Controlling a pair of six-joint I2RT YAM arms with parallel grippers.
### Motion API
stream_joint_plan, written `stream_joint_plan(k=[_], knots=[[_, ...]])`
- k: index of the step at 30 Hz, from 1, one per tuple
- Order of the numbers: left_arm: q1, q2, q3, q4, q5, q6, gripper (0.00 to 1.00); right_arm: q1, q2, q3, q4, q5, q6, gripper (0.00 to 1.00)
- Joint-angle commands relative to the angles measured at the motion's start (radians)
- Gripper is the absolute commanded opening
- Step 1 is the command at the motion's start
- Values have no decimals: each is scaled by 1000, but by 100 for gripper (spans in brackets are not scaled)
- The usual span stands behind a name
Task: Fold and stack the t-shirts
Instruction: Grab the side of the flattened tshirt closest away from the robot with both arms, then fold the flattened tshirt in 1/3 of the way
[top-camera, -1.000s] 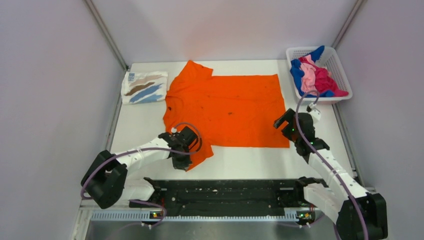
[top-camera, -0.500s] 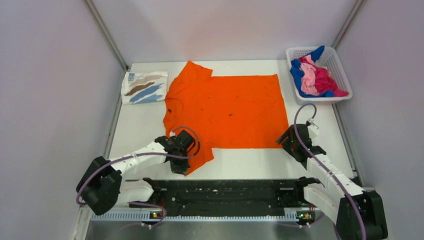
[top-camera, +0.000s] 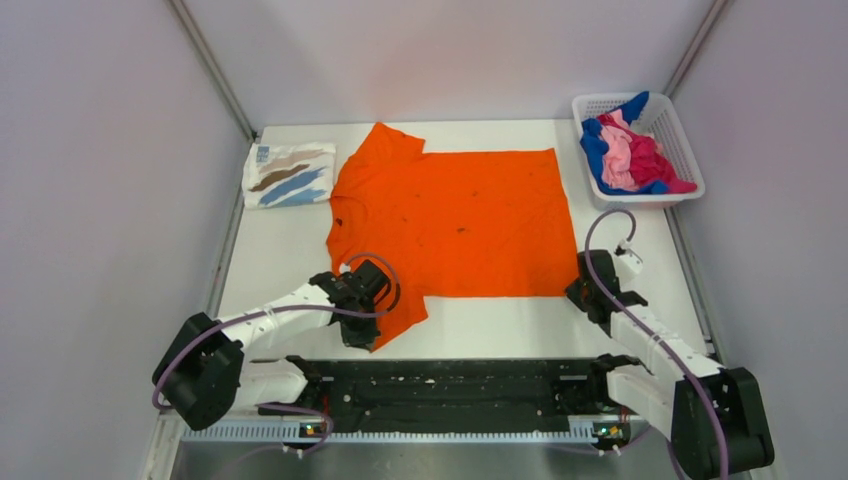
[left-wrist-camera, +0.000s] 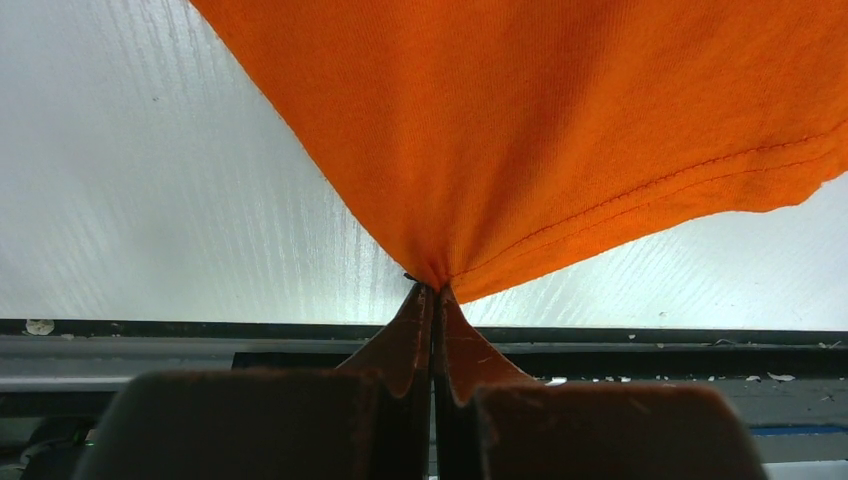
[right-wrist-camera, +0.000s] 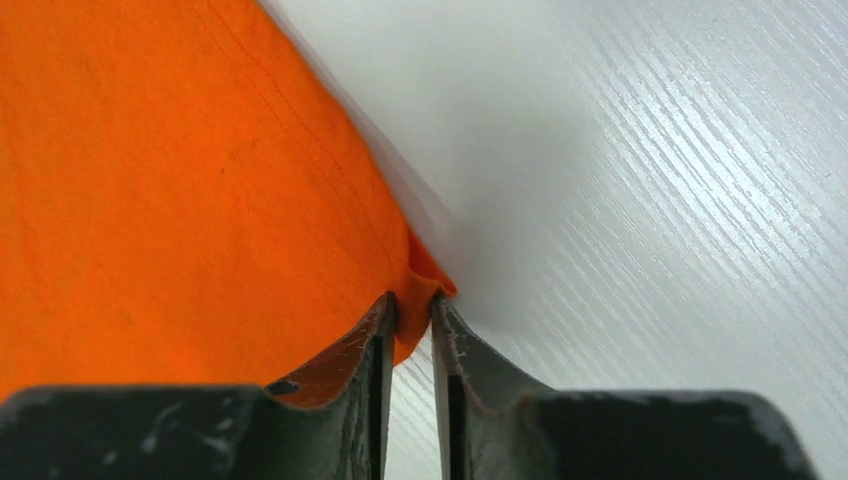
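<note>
Pinching orange t-shirt (top-camera: 450, 220) – left pincer (left-wrist-camera: 433, 292), right pincer (right-wrist-camera: 412, 308).

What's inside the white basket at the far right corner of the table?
Crumpled cloth heaped together: a blue t-shirt, a pink t-shirt and a magenta t-shirt, with edges draped over the basket rim. Whatever lies beneath them, and the basket floor, is covered.

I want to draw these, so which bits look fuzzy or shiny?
Left wrist view: the left claw pinching the orange shirt is fuzzy, the cloth's weave sharp, the table glares white. Right wrist view: the right claw is fuzzy too, with a soft grey shadow beside the shirt. Top view: even light, everything sharp.
</note>
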Motion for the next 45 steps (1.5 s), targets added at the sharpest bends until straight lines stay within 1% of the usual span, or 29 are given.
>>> stream_joint_plan(k=[1, 4, 5, 7, 11, 16, 19, 23, 26, 30, 37, 45], knots=[[-4, -23, 2, -16, 45, 0, 0, -4, -4, -8, 10, 19, -3, 15], [-2, -30, 36, 13, 104, 22, 0, -5, -21, -7, 23, -9, -20, 1], [-2, -31, 51, 31, 132, 31, 0, -5, -24, -7, 34, -21, -31, 0], [-2, -31, 84, 61, 156, 48, 0, -5, -23, 2, 47, -39, -52, 0], [12, -3, 182, 86, 108, 94, 0, -5, 8, 49, 64, -98, -92, 0], [67, 47, 314, 118, 76, 160, 0, -5, 63, 131, 64, -126, -121, 0], [118, 70, 363, 167, 79, 180, 0, -4, 94, 178, 67, -132, -134, 0], [221, 117, 450, 176, 80, 216, 0, -5, 131, 248, 55, -109, -156, 0], [297, 156, 520, 167, 81, 242, 0, -5, 163, 308, 26, -62, -180, 0], [363, 179, 583, 199, 72, 272, 0, -6, 196, 378, -4, 2, -211, 0], [426, 256, 684, 228, 66, 329, 0, -9, 277, 471, 19, 31, -260, 0], [453, 332, 775, 291, 88, 427, 0, -17, 357, 540, 59, 20, -294, 0]])
